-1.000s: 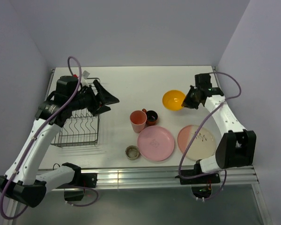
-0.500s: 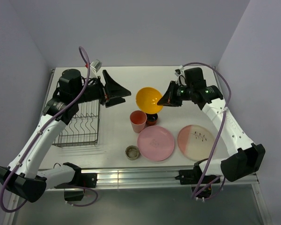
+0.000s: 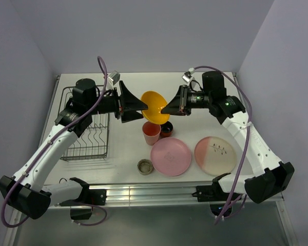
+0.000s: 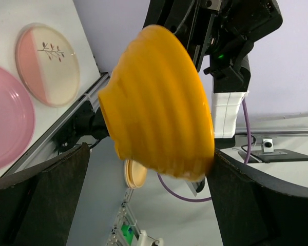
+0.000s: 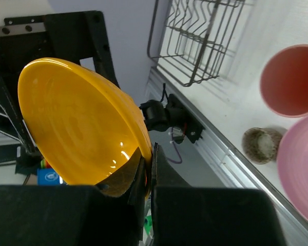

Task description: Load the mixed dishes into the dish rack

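1. Holding the orange-yellow bowl point(image 3: 155, 106) up in the air, tipped on edge, above the pink tumbler point(image 3: 151, 132) and the small dark red-brown cup point(image 3: 166, 128), well apart from the dish rack point(image 3: 87, 138).
2. Pinching its rim with the right claw point(image 3: 168, 109), jaws clamped together on the thin edge.
3. Spreading the left claw point(image 3: 140, 109) wide apart, one dark finger on either side of the bowl; cannot tell whether touching.
4. Showing a smooth, glossy inside with faint rings and a bright highlight; outside, stepping in soft ridges down to a small flat foot.
5. Resting on the white counter point(image 3: 128, 148): the round pink plate point(image 3: 170, 156), just beside the pink-and-cream plate point(image 3: 214, 155) bearing a thin sprig drawing, and the small speckled beige cup point(image 3: 145, 166) near the front.
6. Standing at the counter's left as a rectangular basket of thin grey wire, bottom bent in waves.
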You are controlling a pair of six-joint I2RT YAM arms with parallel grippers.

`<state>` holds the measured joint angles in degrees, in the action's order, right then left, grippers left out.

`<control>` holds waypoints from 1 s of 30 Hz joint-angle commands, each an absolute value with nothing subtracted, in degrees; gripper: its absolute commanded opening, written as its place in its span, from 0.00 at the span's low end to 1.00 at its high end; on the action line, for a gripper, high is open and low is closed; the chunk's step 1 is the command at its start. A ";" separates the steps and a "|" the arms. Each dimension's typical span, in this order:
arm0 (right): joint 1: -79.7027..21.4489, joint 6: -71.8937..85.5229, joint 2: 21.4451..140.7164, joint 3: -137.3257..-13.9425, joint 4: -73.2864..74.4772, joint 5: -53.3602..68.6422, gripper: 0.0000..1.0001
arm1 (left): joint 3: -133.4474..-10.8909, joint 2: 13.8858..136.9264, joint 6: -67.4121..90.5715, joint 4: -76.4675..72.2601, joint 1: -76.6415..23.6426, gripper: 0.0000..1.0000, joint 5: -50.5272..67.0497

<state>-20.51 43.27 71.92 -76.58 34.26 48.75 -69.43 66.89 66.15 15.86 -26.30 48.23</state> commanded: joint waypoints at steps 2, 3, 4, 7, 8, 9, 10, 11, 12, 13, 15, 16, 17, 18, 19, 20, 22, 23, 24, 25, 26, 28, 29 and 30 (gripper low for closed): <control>-22.41 46.40 70.93 -77.87 27.26 53.26 0.00 | -68.65 66.45 69.87 7.92 -26.90 0.99 49.83; -22.76 46.75 70.93 -77.70 26.90 53.17 0.00 | -68.73 66.71 70.48 6.87 -27.07 0.99 49.83; -23.20 47.11 70.93 -77.61 26.55 53.09 0.00 | -68.90 66.80 70.40 6.77 -27.24 0.99 49.83; -23.64 47.46 70.67 -76.82 25.58 52.73 0.00 | -69.35 66.80 70.57 6.94 -27.42 0.99 49.49; -23.64 47.46 70.66 -76.38 25.49 52.73 0.00 | -69.26 66.71 70.66 6.94 -27.42 0.99 49.31; -23.64 47.37 70.49 -76.03 25.58 52.39 0.00 | -68.91 66.62 71.19 6.77 -27.33 0.98 49.22; -23.73 47.29 70.40 -75.76 25.40 52.21 0.00 | -68.73 66.53 71.37 6.68 -27.33 0.97 49.31; -23.73 47.29 70.40 -74.98 25.31 52.29 0.00 | -68.47 66.36 71.63 6.42 -27.33 0.96 49.22; -23.73 47.29 70.40 -74.62 25.23 52.12 0.00 | -67.60 66.01 72.41 5.37 -27.42 0.94 49.22; -23.73 47.37 70.31 -74.27 24.79 52.03 0.00 | -67.24 65.83 72.86 4.75 -27.33 0.93 49.31; -23.73 47.29 70.14 -73.39 24.61 51.86 0.00 | -66.54 65.48 73.39 4.40 -27.42 0.89 49.22; -23.73 47.20 70.05 -73.04 24.61 51.51 0.00 | -66.36 65.30 73.48 4.39 -27.33 0.87 49.13; -23.73 47.11 70.05 -72.69 24.61 51.42 0.00 | -66.27 65.13 73.48 4.39 -27.42 0.85 49.04; -23.73 46.94 70.05 -72.51 24.52 51.42 0.00 | -65.92 64.95 73.65 4.48 -27.42 0.80 48.96; -23.82 46.85 70.22 -72.34 24.52 51.33 0.00 | -65.83 64.78 73.83 4.40 -27.42 0.77 48.96; -23.82 46.76 70.22 -72.16 24.52 51.24 0.00 | -65.66 64.60 73.92 4.39 -27.33 0.75 48.87; -23.82 46.41 70.49 -71.98 24.52 51.07 0.00 | -65.30 64.51 74.18 4.48 -27.33 0.60 48.78; -23.82 46.23 70.49 -71.81 24.52 50.80 0.00 | -65.22 64.51 74.18 4.40 -27.33 0.56 48.87; -23.91 46.14 70.75 -71.72 24.43 50.80 0.00 | -65.13 64.34 74.27 4.39 -27.33 0.47 48.87; -23.82 45.97 70.84 -71.63 24.43 50.63 0.00 | -65.21 64.34 74.27 4.39 -27.33 0.43 48.87; -23.82 45.79 70.93 -71.54 24.43 50.63 0.00 | -65.13 64.25 74.27 4.39 -27.42 0.39 48.78; -23.82 45.44 71.45 -71.46 24.26 50.80 0.00 | -65.04 64.42 74.18 4.66 -27.42 0.23 48.69; -23.82 45.35 71.72 -71.37 24.17 50.71 0.00 | -65.13 64.42 74.18 5.01 -27.33 0.06 48.52; -23.82 45.26 71.98 -71.45 24.08 50.80 0.00 | -65.21 64.51 74.01 5.36 -27.33 0.00 48.43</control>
